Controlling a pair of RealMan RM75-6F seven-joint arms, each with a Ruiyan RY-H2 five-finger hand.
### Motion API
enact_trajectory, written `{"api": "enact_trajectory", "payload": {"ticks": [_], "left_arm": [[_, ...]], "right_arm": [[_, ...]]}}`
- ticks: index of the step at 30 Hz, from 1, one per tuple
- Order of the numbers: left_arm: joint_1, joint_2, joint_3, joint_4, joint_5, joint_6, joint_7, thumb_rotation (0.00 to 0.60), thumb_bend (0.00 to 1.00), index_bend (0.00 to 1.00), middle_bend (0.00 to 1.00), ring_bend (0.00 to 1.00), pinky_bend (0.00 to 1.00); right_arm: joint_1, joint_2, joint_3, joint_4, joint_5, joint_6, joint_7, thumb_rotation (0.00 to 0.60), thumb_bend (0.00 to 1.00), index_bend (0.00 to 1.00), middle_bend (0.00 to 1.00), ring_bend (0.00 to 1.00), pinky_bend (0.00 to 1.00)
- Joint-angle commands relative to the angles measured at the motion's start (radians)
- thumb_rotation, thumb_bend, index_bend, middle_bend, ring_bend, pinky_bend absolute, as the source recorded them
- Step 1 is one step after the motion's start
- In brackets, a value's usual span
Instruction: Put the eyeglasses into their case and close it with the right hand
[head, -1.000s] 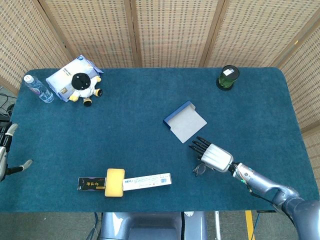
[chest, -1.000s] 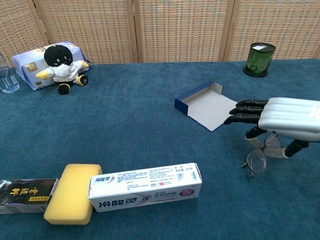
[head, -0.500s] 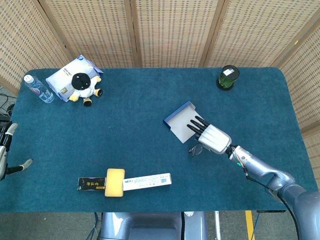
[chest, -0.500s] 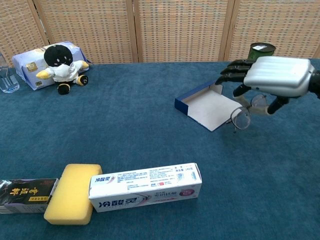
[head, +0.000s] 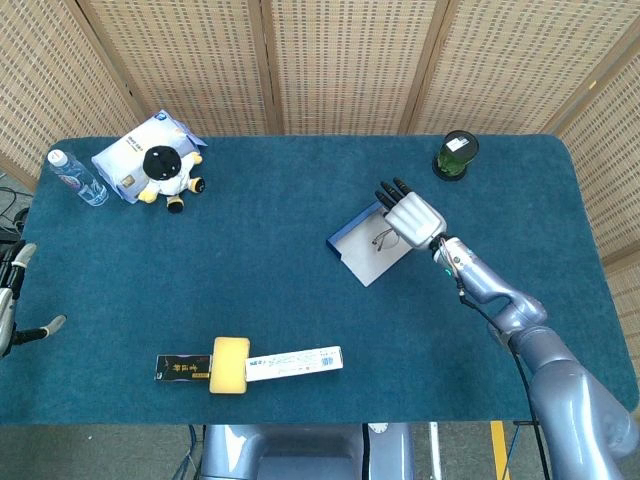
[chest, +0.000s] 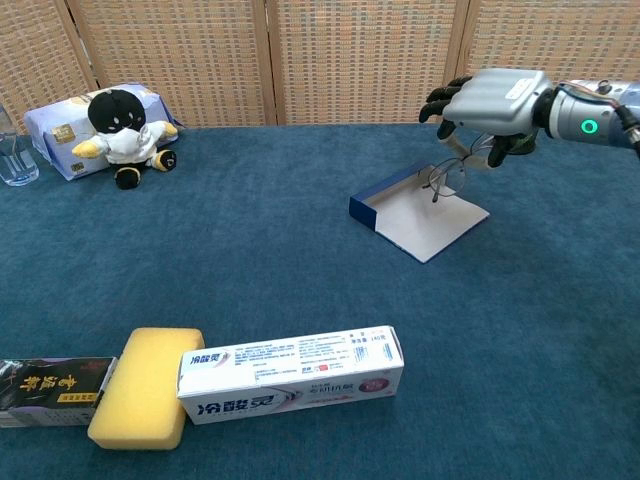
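Observation:
The open glasses case (head: 368, 245) (chest: 418, 212), blue outside and pale grey inside, lies flat on the blue table right of centre. My right hand (head: 410, 213) (chest: 487, 100) hovers over its far end and holds the eyeglasses (head: 384, 238) (chest: 448, 172), which dangle below the fingers just above the case's inner surface. My left hand (head: 12, 300) shows only at the far left edge in the head view, off the table, holding nothing, with its fingers apart.
A dark green can (head: 455, 155) (chest: 523, 98) stands at the back right. A plush toy (head: 168, 175) on a tissue pack (head: 132, 150) and a water bottle (head: 76, 177) sit back left. A yellow sponge (chest: 147, 400), toothpaste box (chest: 292, 372) and black box (head: 183, 367) lie near the front.
My right hand has lifted the eyeglasses off the table at the front right and carried them back and leftward until they hang over the open case. The left hand stayed put.

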Motion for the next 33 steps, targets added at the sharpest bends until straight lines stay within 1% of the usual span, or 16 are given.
{"api": "enact_trajectory", "payload": {"ticks": [1,5,9,18,33], "left_arm": [[-0.002,0.000,-0.003,0.003,-0.007,-0.005,-0.002,0.600,0.00,0.00,0.00,0.00,0.00],[-0.005,0.000,-0.006,0.006,-0.016,-0.012,-0.004,0.600,0.00,0.00,0.00,0.00,0.00],[-0.008,0.000,-0.008,0.009,-0.024,-0.020,-0.007,0.600,0.00,0.00,0.00,0.00,0.00],[-0.009,0.003,-0.009,0.010,-0.026,-0.022,-0.014,0.600,0.00,0.00,0.00,0.00,0.00],[-0.009,0.009,-0.011,0.011,-0.030,-0.025,-0.029,0.600,0.00,0.00,0.00,0.00,0.00]], "right_arm": [[0.032,-0.054,0.009,0.066,0.029,-0.057,-0.008,0.600,0.52,0.62,0.14,0.00,0.10],[0.049,-0.091,0.005,0.120,0.038,-0.090,-0.026,0.600,0.52,0.62,0.14,0.00,0.11],[0.052,-0.109,-0.005,0.144,0.040,-0.095,-0.021,0.600,0.52,0.62,0.14,0.00,0.11],[0.059,-0.119,-0.046,0.149,0.017,-0.071,-0.008,0.600,0.52,0.62,0.14,0.00,0.11],[0.087,-0.169,-0.061,0.149,0.019,-0.077,-0.048,0.600,0.52,0.62,0.14,0.00,0.11]]}}
